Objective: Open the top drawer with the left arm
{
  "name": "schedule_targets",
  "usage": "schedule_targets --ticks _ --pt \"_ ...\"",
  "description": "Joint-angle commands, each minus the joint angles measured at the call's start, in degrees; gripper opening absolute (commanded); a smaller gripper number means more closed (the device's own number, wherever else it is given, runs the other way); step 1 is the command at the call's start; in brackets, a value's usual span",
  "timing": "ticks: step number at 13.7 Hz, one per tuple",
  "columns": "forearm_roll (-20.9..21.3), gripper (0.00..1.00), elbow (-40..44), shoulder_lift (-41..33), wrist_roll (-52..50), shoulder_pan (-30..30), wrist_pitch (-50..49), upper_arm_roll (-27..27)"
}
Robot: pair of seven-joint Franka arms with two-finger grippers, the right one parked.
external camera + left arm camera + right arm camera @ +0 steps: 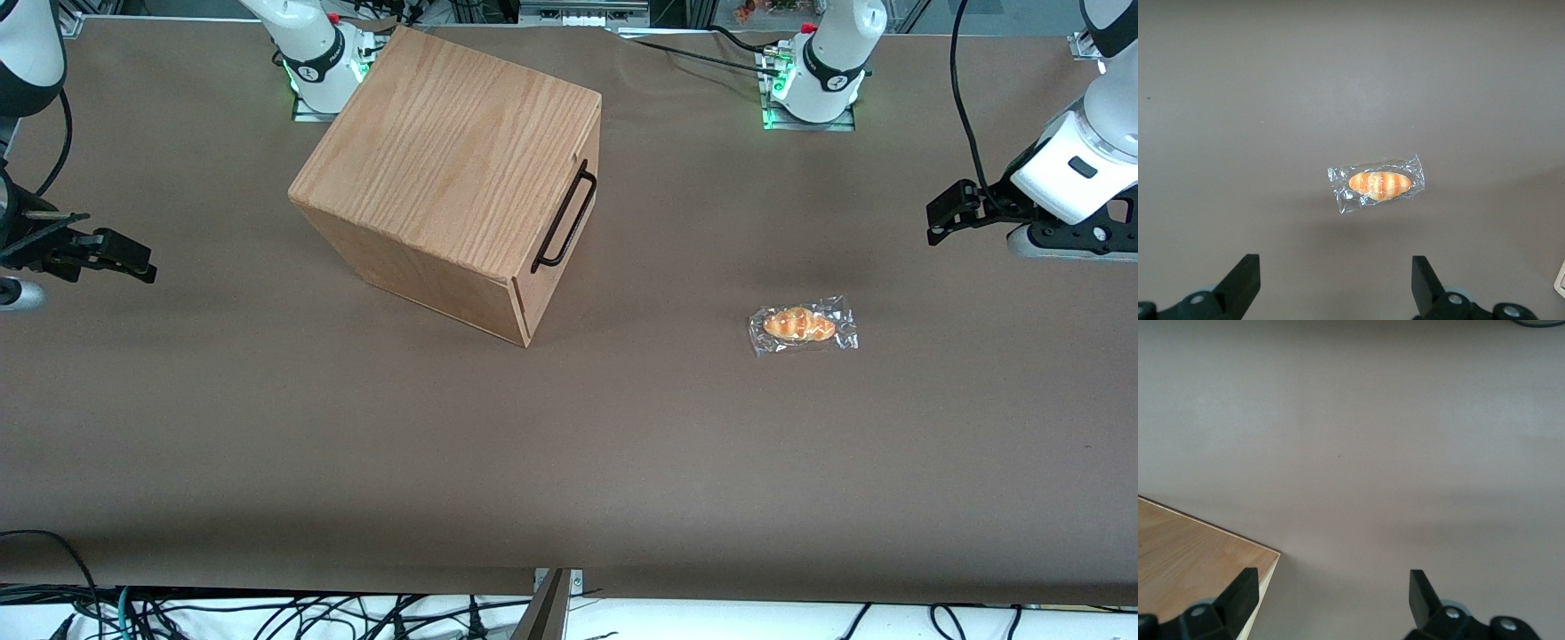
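The oak cabinet (444, 169) stands on the table toward the parked arm's end. Its top drawer (590, 142) is shut flush, showing only a narrow front with the thin black bar handle (565, 222), which faces the working arm's end. My left arm's gripper (944, 215) hovers above the table at the working arm's end, well apart from the handle. In the left wrist view the gripper (1335, 267) is open with nothing between its black fingers (1245, 277), looking down on the wrapped bread roll on the table.
A wrapped bread roll (803, 325) (1379, 185) lies on the brown table between the cabinet and my gripper, nearer the front camera than both. A corner of the cabinet top (1191, 567) shows in the right wrist view. Both arm bases (813, 84) stand along the table edge farthest from the front camera.
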Motion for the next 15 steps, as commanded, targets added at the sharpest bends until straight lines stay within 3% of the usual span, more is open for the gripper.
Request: schedule_targets --ticks 1,15 --pt "-1.3 1.0 -1.5 -1.5 0.1 0.8 0.6 -0.6" --pt "-1.5 1.0 -1.5 -1.5 0.2 0.8 -0.9 -0.8"
